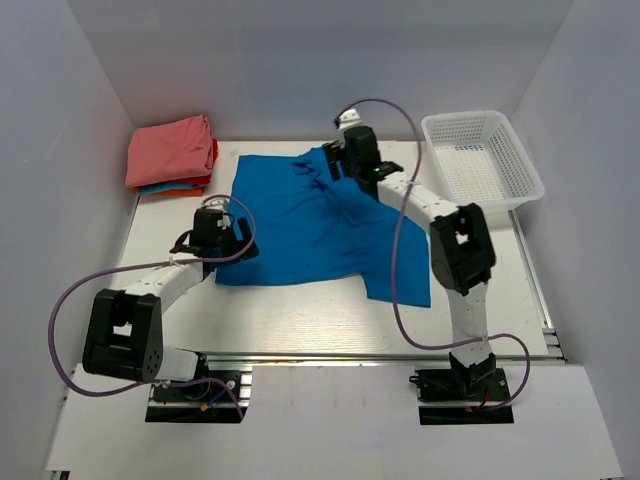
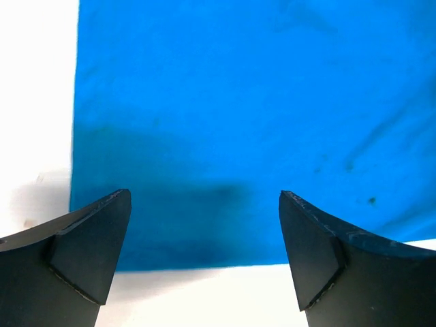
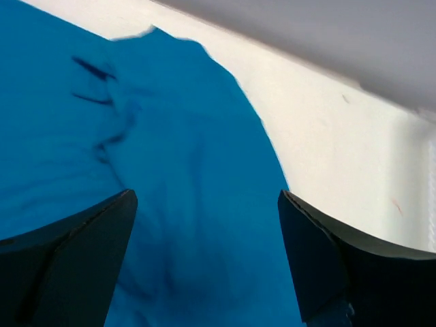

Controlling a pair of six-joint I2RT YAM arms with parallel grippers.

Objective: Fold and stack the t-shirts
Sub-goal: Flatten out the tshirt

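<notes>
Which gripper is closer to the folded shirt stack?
Left. The left gripper is over the blue t-shirt's left edge, near the stack; right gripper is across the shirt.

One overhead, two close above t-shirt (image 1: pixel 300 225)

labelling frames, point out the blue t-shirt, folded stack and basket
blue t-shirt (image 1: pixel 300 225): top view, middle of body
folded stack (image 1: pixel 170 150): top view, salmon-pink top shirt
basket (image 1: pixel 475 165): top view, bare mesh floor
</notes>
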